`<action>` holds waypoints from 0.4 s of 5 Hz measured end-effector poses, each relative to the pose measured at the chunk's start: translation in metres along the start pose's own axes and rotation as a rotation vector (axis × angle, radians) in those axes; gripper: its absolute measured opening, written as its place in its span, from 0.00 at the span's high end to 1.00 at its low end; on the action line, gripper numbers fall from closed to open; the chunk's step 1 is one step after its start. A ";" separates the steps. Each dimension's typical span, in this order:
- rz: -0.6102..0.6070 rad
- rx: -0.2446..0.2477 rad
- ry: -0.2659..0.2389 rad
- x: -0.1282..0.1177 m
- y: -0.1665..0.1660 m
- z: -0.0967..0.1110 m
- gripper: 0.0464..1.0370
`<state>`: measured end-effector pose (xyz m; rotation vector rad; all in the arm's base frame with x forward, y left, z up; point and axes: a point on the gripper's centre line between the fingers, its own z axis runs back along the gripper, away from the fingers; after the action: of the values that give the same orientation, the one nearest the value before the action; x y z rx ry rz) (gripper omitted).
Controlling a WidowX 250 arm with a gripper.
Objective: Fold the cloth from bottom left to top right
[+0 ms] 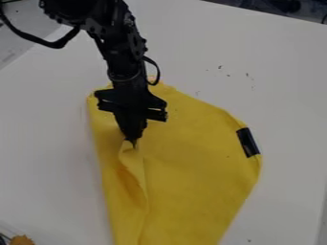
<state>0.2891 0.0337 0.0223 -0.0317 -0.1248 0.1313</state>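
Black arm in from the top left, over a big yellow cloth. At its end, a black gripper, tips close together, with what looks like a small pinch of cloth between them. Under the cloth, a white table. Long way of the cloth up and down, with the low end past the bottom edge of the view. Near the gripper, the left side of the cloth; out to the right, the wide part, with a black patch on that far edge, about level with the tips. Down from the tips, a raised fold, with a loose dip just left of it. To reach the top right, must go up and across, away from the near left edge. Probably only part way done, with lots of cloth to bring over. Best to lift a little and go slow. Could slip out of such a small pinch, or pull the whole cloth along and bunch it up. Soft and floppy, so likely to sag behind the tips.
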 end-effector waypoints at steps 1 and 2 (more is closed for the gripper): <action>-0.016 -0.009 0.013 0.006 -0.009 0.003 0.49; -0.012 -0.030 0.004 0.012 -0.015 0.002 0.18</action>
<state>0.3028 0.0207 0.0268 -0.0610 -0.1232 0.1175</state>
